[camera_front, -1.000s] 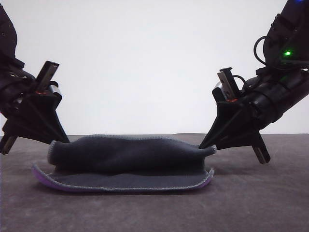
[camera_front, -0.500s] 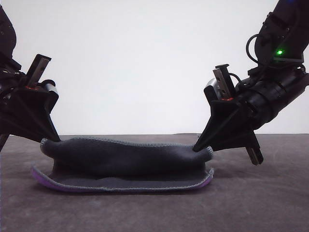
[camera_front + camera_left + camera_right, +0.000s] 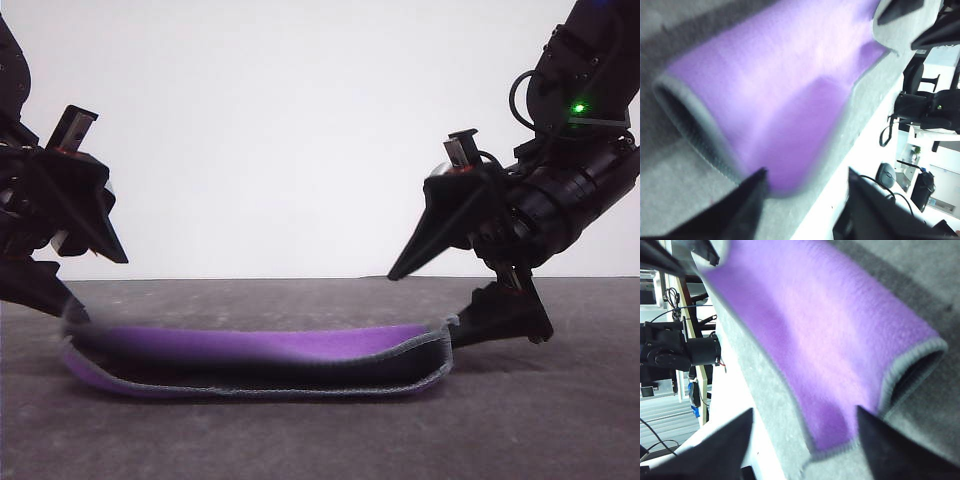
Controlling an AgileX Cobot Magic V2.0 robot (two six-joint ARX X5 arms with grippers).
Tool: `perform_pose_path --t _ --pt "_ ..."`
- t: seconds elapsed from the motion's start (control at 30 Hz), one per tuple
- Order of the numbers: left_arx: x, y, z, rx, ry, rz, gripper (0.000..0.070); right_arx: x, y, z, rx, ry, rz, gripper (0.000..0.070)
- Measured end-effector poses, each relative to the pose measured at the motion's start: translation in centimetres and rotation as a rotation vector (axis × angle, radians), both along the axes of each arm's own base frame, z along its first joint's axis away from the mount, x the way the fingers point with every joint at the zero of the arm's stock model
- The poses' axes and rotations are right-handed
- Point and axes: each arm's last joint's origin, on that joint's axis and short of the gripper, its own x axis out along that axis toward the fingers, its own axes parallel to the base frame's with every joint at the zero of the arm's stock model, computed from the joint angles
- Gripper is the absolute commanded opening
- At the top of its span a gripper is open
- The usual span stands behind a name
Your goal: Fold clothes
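Both grippers now parted and let go, small square soft cloth (image 3: 260, 360) dropped into a flat fold on the grey table (image 3: 540, 420), purple face up, left gripper (image 3: 62, 275) and right gripper (image 3: 445, 300) spread wide at its two ends.

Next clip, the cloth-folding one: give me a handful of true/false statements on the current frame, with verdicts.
1. The cloth lies folded over, purple face up. True.
2. The right gripper is clamped on a cloth corner. False: its jaws stand apart, the cloth edge just below them.
3. The left gripper is open. True: in its wrist view the fingers are spread, nothing between them.
4. The cloth hangs in the air between the arms. False: it rests on the table.
5. The cloth's stitched edge is red. False: it is light grey.
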Motion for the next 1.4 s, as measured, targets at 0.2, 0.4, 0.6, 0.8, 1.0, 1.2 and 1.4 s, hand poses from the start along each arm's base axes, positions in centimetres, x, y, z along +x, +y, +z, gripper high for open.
perform_pose_path --t 0.2,0.4,0.6,0.8,1.0,1.2,1.4 --pt "-0.2 0.0 0.6 -0.004 -0.015 -0.001 0.0439 -0.1 0.0 1.0 0.012 -0.042 0.008 0.0499" --pt "-0.8 0.5 4.2 -0.013 -0.161 0.013 0.0437 -0.5 -0.7 4.3 0.018 -0.149 -0.004 0.0499" --pt "-1.8 1.9 7.5 0.061 -0.321 0.064 0.0437 -2.1 -2.5 8.2 -0.159 -0.284 -0.041 0.0499" --pt "-2.3 3.7 9.0 0.203 -0.372 0.164 0.0437 -3.9 -3.8 10.2 -0.298 -0.313 -0.067 0.0499" --pt "-2.3 4.8 9.1 0.218 -0.35 0.223 0.0437 -6.0 -5.1 10.1 -0.496 -0.326 -0.121 0.0499" --pt "-2.1 5.0 9.1 0.218 -0.368 0.235 0.0437 -8.4 -5.4 8.0 -0.4 -0.319 -0.177 0.0499" --pt "-2.1 5.0 9.1 0.218 -0.368 0.237 0.0437 -7.9 -4.6 4.5 -0.196 -0.335 -0.287 0.0499"
